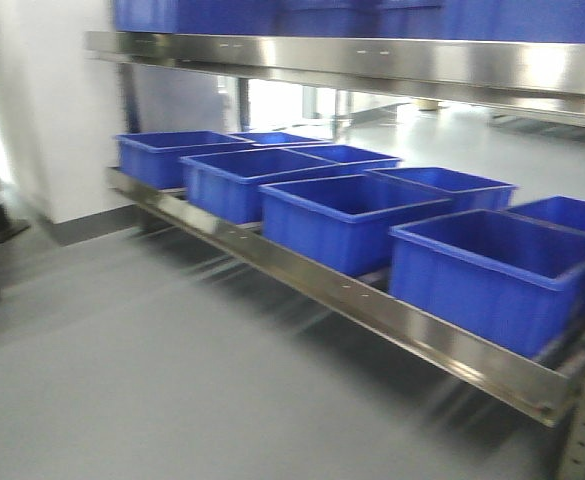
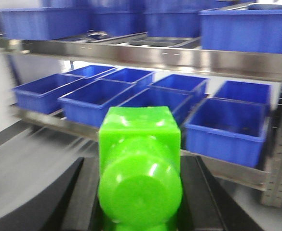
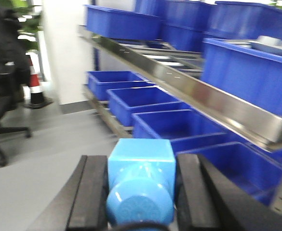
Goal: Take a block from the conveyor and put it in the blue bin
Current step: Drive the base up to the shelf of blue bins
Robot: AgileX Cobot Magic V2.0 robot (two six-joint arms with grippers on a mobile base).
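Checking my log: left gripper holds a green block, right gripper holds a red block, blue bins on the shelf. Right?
One slip: the right wrist view shows the right gripper holding a blue block, not red. The green block in the left gripper and the blue bins on the shelf stand.

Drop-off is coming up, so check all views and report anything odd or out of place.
One oddity: the left gripper holds a green block, while the right gripper holds the blue block. The blue bins sit in orderly rows on the steel rack; nothing spilled or damaged shows.
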